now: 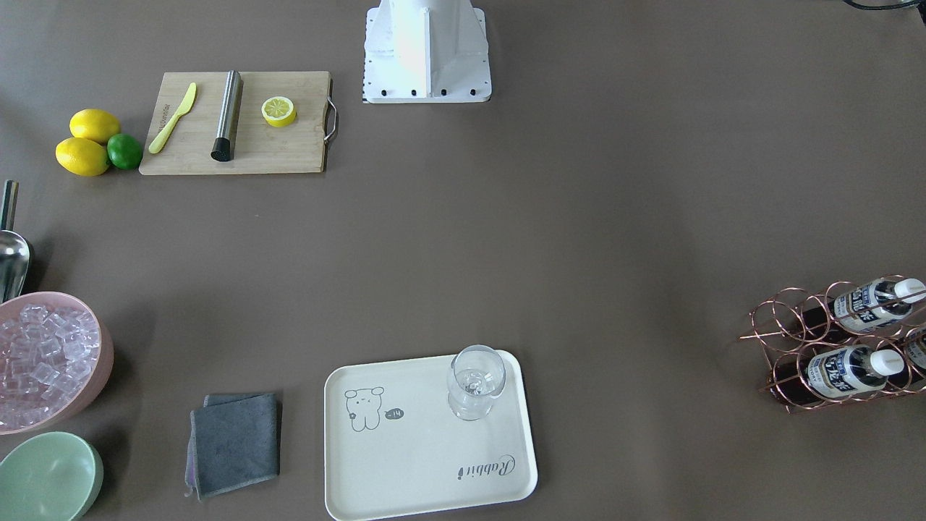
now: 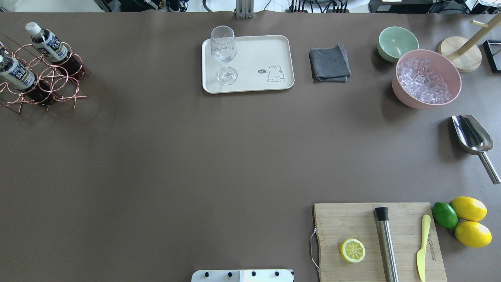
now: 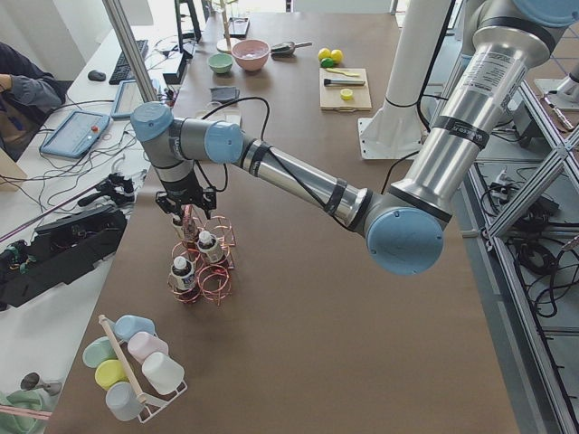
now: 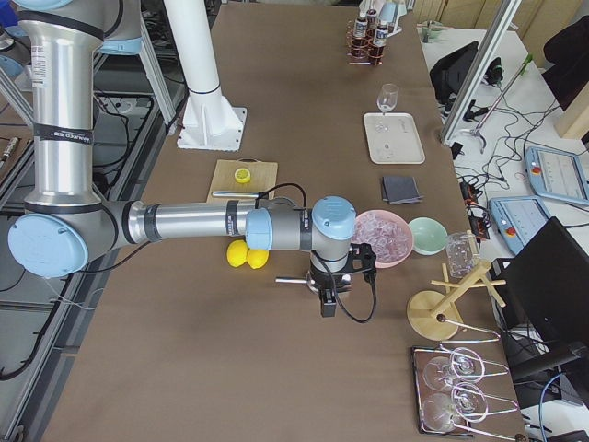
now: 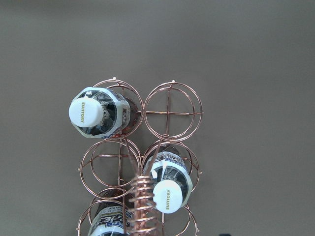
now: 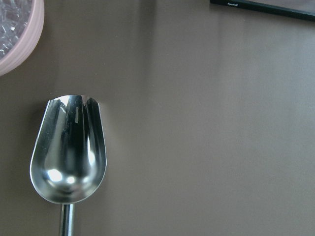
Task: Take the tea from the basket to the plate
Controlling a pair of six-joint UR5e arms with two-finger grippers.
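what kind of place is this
Probably a robotics lab staged as a drink-prep station: the left arm over a brown table, a teach pendant beside it, and props like a pink bowl of ice and bottled tea.

The brown table (image 2: 176, 156) holds a basket (image 2: 50, 74) far left, tray (image 2: 258, 51) far centre, cloth (image 2: 329, 64), green bowl (image 2: 397, 43), pink bowl (image 2: 407, 100), scoop (image 2: 471, 135) right, cutting board (image 2: 344, 223) near right.

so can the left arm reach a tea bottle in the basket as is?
Probably yes: the left gripper hangs right above the basket, and the tea bottle has its cap uncovered. Only the wire handle rises nearby.
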